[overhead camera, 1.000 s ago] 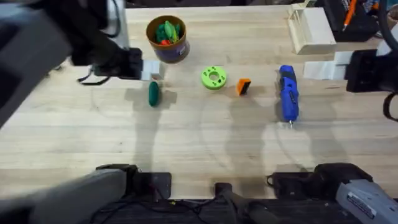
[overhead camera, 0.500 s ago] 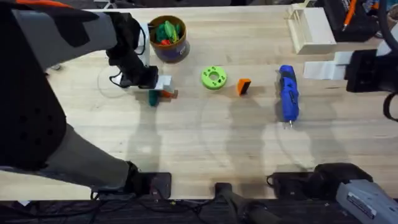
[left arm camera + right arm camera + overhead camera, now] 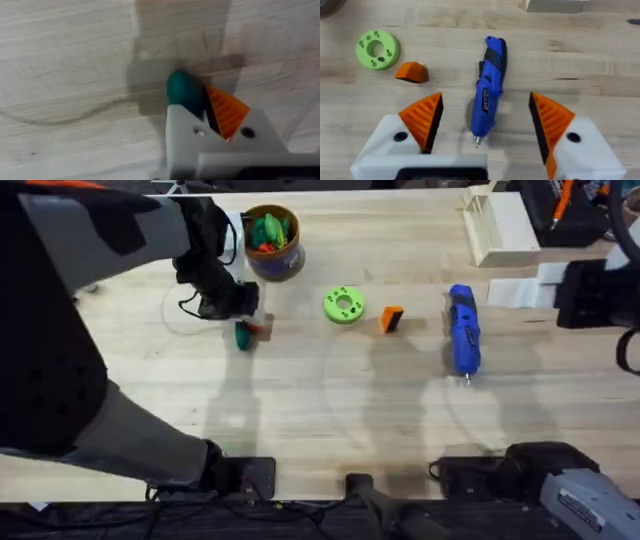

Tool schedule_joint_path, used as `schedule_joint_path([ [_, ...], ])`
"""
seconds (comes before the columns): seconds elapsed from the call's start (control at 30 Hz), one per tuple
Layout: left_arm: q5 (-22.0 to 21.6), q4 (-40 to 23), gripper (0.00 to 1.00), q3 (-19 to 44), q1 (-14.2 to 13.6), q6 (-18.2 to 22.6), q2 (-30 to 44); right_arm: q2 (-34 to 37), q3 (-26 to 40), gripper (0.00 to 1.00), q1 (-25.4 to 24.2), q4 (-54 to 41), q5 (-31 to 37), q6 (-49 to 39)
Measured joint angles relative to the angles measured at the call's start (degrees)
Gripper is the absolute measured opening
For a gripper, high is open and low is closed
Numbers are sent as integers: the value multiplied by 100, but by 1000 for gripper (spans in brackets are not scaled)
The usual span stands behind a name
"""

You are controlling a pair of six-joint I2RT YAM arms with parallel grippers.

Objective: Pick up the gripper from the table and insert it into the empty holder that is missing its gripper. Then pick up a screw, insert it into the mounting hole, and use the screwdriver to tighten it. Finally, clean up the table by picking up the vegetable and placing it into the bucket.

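The left gripper (image 3: 243,315) is low over the table (image 3: 330,410), right at the vegetable (image 3: 243,336). In the left wrist view its own body covers most of the vegetable (image 3: 181,89); only the rounded green end comes out past the white holder (image 3: 182,131). This holder carries no orange pad, while the other finger has its ribbed pad (image 3: 226,109), which lies against the vegetable. The fingers are pressed on the vegetable from both sides. From overhead the dark arm hides the fingers almost fully, and the mounting hole cannot be made out there.

The right gripper (image 3: 485,117) is spread wide and holds nothing. The screwdriver (image 3: 490,85) lies flat on the table between and just beyond its two orange pads, its metal tip pointing toward the gripper. Farther off, to one side of the screwdriver, lies the gripper part (image 3: 412,71), an orange wedge with a dark face, and just past it the lime-green ring (image 3: 377,49). Overhead, the right arm is cut off by the picture's edge, but a dark block of it is seen, with its white fingers beside it.

The bucket (image 3: 270,242) stands just beyond the left gripper, close to the arm; it already has green and orange pieces inside, too small to name.
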Motion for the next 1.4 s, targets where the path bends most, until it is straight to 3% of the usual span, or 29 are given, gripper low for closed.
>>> schedule_joint_path([
  [0.47,-147,-19,14,46,0,-184,-88,0,0,967,0,2,0,-1],
  [0.57,-234,-31,14,46,-13,-272,-593,0,0,966,0,0,0,1],
  [0.7,-275,-126,14,72,-111,-369,-1806,0,0,966,0,0,0,1],
  [0.73,-281,-180,71,90,-137,-388,-2111,0,0,966,0,0,0,1],
  [0.87,-285,-449,715,133,-151,-527,-3088,0,0,965,0,0,0,0],
  [0.93,-280,-563,949,133,-151,-604,-3393,-2,0,966,0,0,0,1],
  [1.17,-284,-603,987,58,-151,-763,-4623,0,0,965,0,-91,0,1],
  [1.4,-284,-479,987,-637,-151,-847,-6355,0,0,966,0,-465,0,0],
])
